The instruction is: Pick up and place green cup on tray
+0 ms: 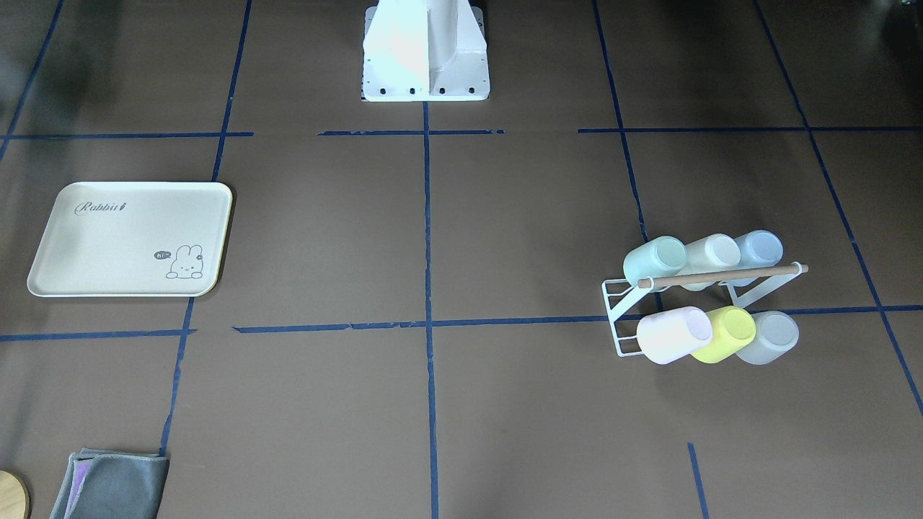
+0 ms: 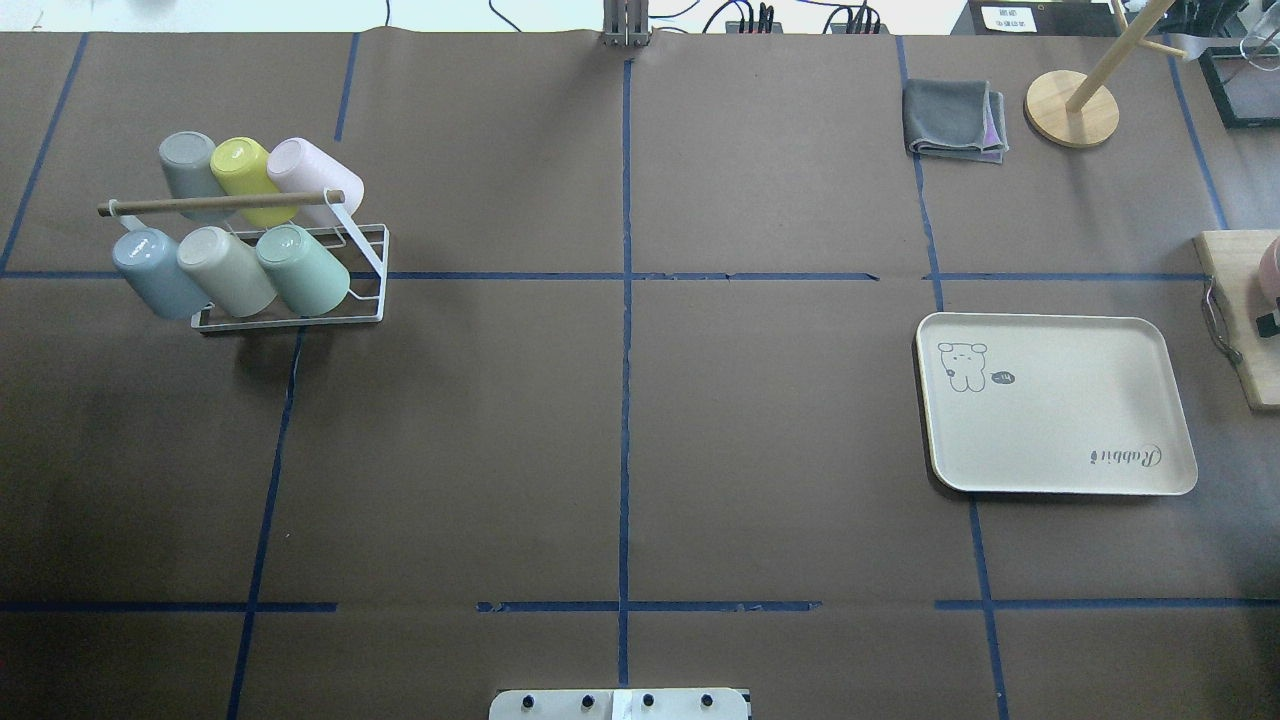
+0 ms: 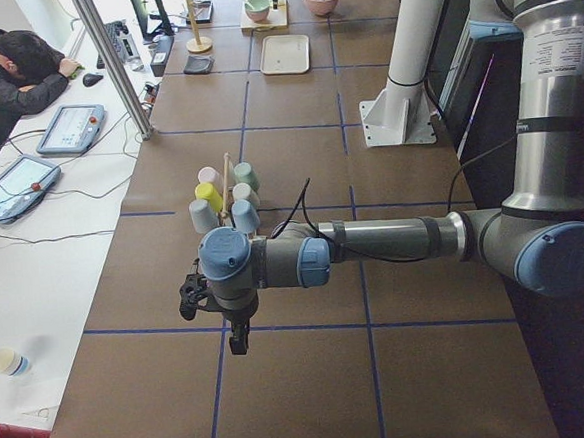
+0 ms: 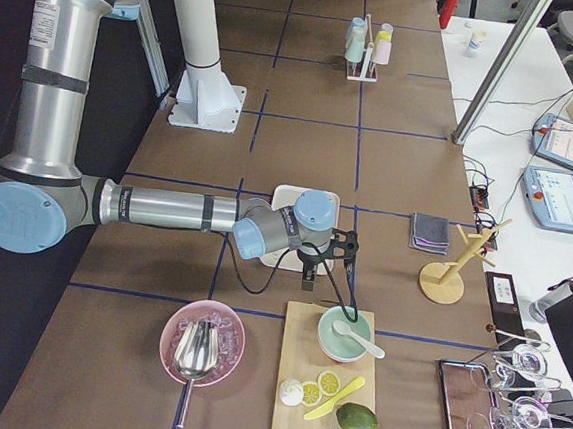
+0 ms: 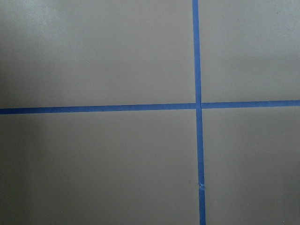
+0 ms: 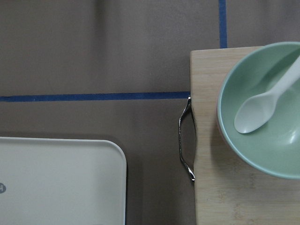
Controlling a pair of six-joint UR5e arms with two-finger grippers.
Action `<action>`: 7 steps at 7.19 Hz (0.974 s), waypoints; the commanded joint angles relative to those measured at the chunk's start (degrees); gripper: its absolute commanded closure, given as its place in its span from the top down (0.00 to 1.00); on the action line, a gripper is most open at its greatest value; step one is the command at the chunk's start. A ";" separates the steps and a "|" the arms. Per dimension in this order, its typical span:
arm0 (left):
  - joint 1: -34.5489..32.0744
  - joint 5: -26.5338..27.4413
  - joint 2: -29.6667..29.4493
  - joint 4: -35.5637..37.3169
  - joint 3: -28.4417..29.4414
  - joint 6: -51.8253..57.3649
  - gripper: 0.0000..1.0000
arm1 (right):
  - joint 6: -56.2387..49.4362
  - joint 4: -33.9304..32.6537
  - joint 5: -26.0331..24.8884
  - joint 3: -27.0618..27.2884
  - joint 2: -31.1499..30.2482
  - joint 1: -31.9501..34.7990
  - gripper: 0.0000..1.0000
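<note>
brown-papered table: green cup [image 2: 305, 268] on the wire rack [image 2: 300, 322], tray [image 2: 1060, 420] well apart at the opposite end.
left gripper [image 3: 238, 335] and right gripper [image 4: 304, 276] show only side-on, so you cannot tell their spread. a beige cup [image 2: 225, 270] sits just beside yours; a skewed pull may drag rack and neighbour.

I see matt brown paper covering the table [image 2: 500, 450], lined with blue tape [image 2: 626, 400]. On the white wire rack [image 2: 360, 245], under its wooden rod [image 2: 220, 203], the green cup [image 2: 305, 268] looks like smooth, matt plastic. The tray [image 2: 1060, 420] has a smooth satin finish. Far from the rack lies a soft grey cloth [image 2: 950, 120].
</note>
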 commanded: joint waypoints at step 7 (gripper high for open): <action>0.08 0.00 0.05 -1.15 -0.03 -0.35 1.00 | 17.73 17.82 -8.41 -4.60 -2.23 -14.82 1.00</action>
